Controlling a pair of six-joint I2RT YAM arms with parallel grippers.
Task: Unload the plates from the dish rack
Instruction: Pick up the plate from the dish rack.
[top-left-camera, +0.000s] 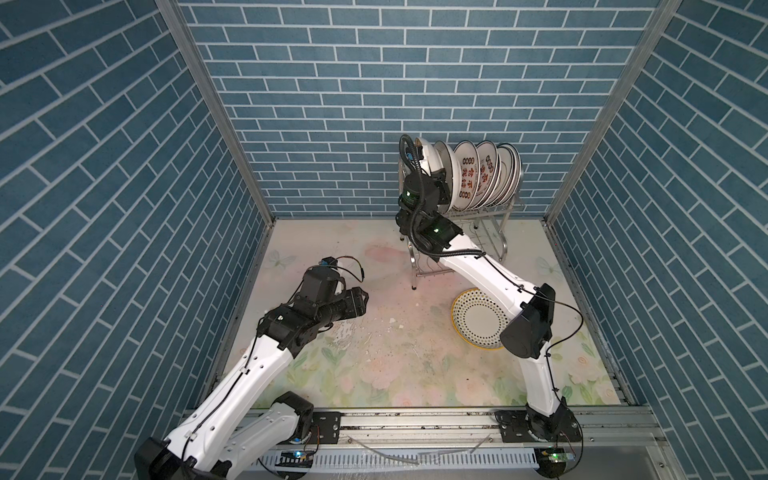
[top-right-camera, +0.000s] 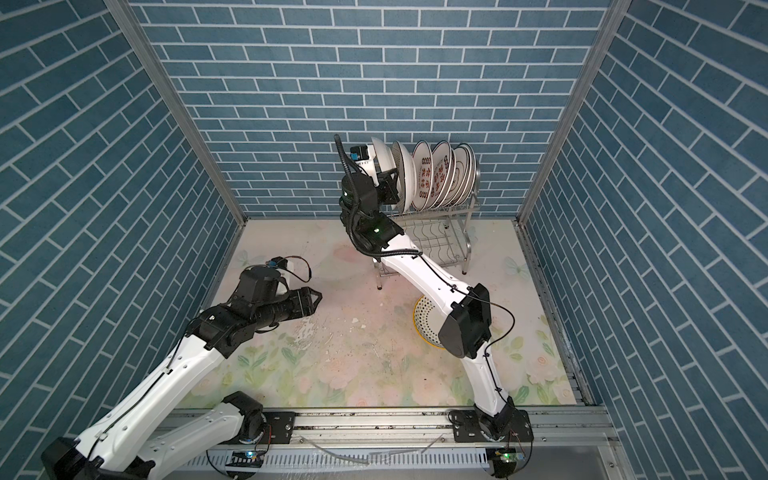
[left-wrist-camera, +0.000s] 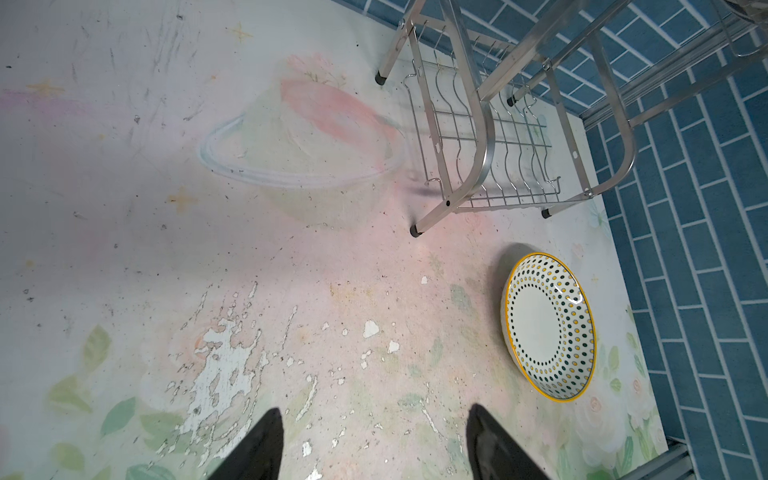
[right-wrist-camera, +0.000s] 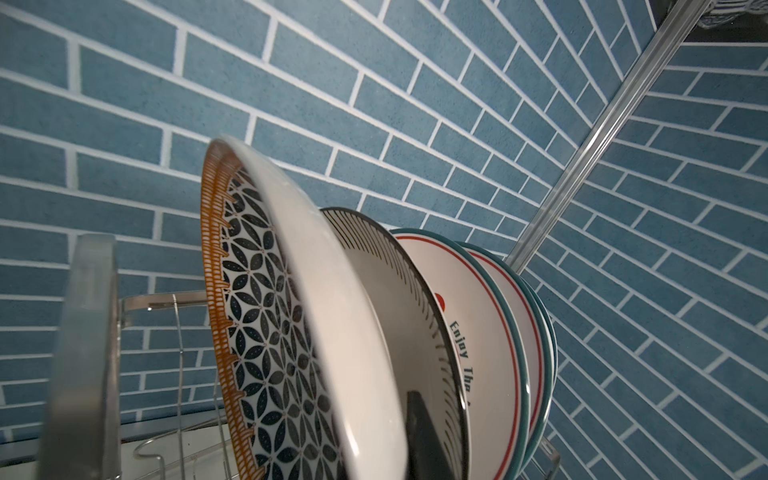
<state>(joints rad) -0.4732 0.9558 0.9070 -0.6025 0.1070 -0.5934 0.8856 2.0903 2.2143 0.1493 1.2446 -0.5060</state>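
Plates (right-wrist-camera: 478, 340) packed behind geometric plate (right-wrist-camera: 266, 332), rack (right-wrist-camera: 83, 353) beside

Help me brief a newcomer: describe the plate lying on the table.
Find the steel dish rack at the back right of the table. In front of it lies one plate. Unlike the racked plates, it is flat, with dotted rings and a yellow rim.

Two arms, left arm (top-left-camera: 249, 365) at lower left and right arm (top-left-camera: 484, 270) right of centre in both top views. Each has glossy white link shells with small round holes, matt black joint housings, and thin black cables (top-left-camera: 579, 324) clipped along the shells. Right arm has a ribbed black conduit (top-left-camera: 412, 216) and a green indicator light (top-left-camera: 435, 229); black base plates (top-left-camera: 322, 419) with silver screws sit near the bottom edge. Left gripper (left-wrist-camera: 374, 409): two black tapered fingers (left-wrist-camera: 259, 449), at the bottom edge of the left wrist view.
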